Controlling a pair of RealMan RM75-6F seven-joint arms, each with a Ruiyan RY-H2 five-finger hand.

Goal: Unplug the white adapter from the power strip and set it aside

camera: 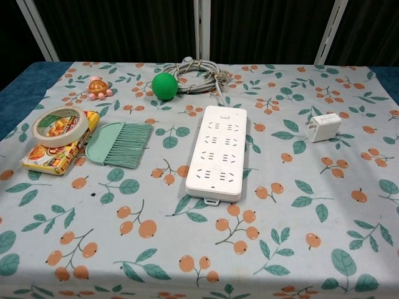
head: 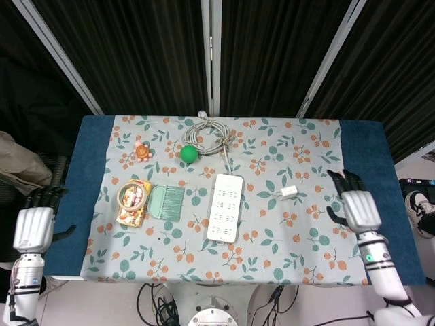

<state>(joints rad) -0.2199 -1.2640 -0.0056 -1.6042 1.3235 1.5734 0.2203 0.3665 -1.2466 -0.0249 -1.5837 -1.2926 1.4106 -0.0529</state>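
Both arms run off the head view's bottom edge

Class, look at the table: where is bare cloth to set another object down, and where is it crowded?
Free: the near strip in front of the power strip, and the cloth around the white adapter. Crowded: left side, with tape roll, brush and green ball.

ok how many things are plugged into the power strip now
0. The power strip shows only bare sockets in both views; the white adapter lies on the cloth to its right, apart from it.
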